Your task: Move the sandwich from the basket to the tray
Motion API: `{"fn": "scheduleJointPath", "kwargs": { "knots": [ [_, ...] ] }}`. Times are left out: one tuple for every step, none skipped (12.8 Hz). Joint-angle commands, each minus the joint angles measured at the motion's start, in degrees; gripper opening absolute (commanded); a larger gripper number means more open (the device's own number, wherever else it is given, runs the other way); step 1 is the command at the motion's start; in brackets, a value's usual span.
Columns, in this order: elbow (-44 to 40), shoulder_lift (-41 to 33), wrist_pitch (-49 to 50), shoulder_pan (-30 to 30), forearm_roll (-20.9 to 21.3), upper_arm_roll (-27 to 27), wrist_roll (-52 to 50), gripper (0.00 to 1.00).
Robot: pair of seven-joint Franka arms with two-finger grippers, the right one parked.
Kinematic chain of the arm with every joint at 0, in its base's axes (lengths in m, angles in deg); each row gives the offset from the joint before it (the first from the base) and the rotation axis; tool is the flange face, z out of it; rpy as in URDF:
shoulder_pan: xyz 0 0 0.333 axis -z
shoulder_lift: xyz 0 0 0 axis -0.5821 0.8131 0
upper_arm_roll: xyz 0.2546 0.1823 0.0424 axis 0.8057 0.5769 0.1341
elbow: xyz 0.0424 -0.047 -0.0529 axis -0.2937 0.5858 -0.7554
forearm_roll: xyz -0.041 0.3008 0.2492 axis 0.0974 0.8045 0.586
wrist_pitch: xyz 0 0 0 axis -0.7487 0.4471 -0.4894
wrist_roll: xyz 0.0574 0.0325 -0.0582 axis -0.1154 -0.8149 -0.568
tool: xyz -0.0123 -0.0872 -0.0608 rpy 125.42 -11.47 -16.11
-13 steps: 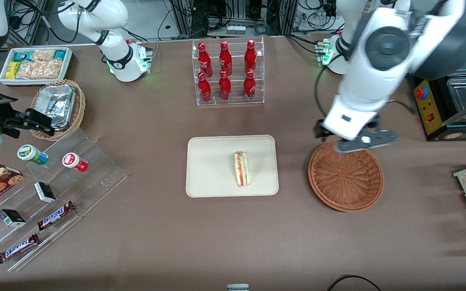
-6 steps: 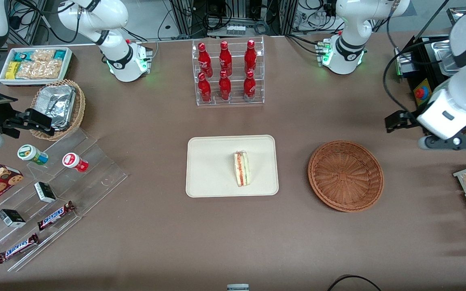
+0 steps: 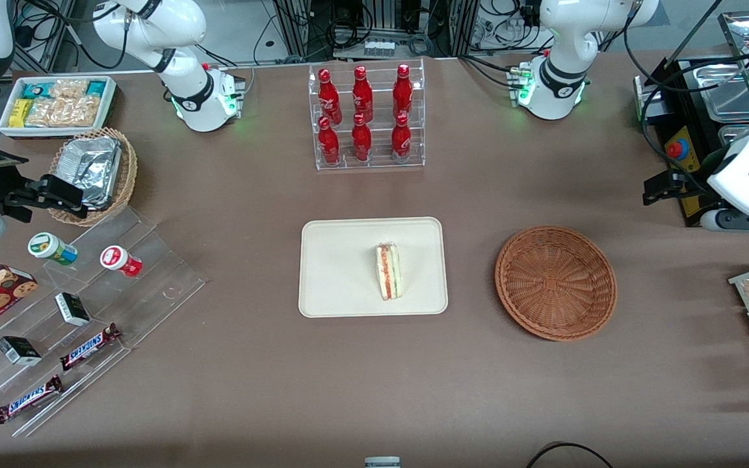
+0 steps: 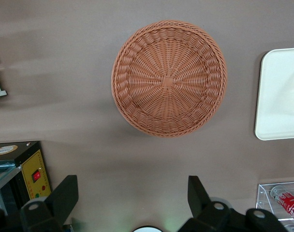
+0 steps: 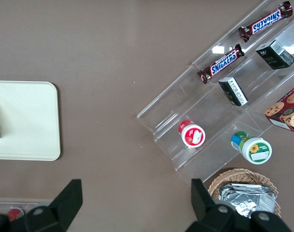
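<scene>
We see the sandwich (image 3: 389,271) lying on the cream tray (image 3: 335,286), on the part of it toward the working arm's end, cut edge up w/ red and green filling showing. Only a sliver of it shows in the left wrist view, at the picture's right edge.

The reddish-brown wicker basket (image 3: 556,282) sits on the brown worktop (image 3: 251,364) beside the tray, apart from it, w/ nothing in it; the wrist view looks straight down into the basket (image 4: 169,78).

The left arm's gripper (image 4: 132,195) hangs high over the worktop at the working arm's end, well apart from the basket and farther from the front camera than it, approx. above the black-and-yellow control box (image 4: 28,166). Its fingers (image 4: 65,195) are spread wide and hold nothing. In the front view the gripper (image 3: 735,220) shows near the right edge of the frame.

A clear rack of red bottles (image 3: 366,117) stands farther from the camera than the tray.
</scene>
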Motion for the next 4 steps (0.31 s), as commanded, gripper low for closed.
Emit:
{"fn": "scheduleJointPath", "kwargs": {
  "knots": [
    [1.1, -1.7, -1.0, 0.8, -0.3, 0.1, 0.7, 1.00],
    [0.3, -1.4, -0.7, 0.9, -0.2, 0.0, 0.7, 1.00],
    [0.0, -1.3, -0.6, 0.9, -0.3, 0.0, 0.7, 1.00],
    [-0.1, -1.3, -0.7, 0.9, -0.5, 0.0, 0.7, 1.00]
  ]
}}
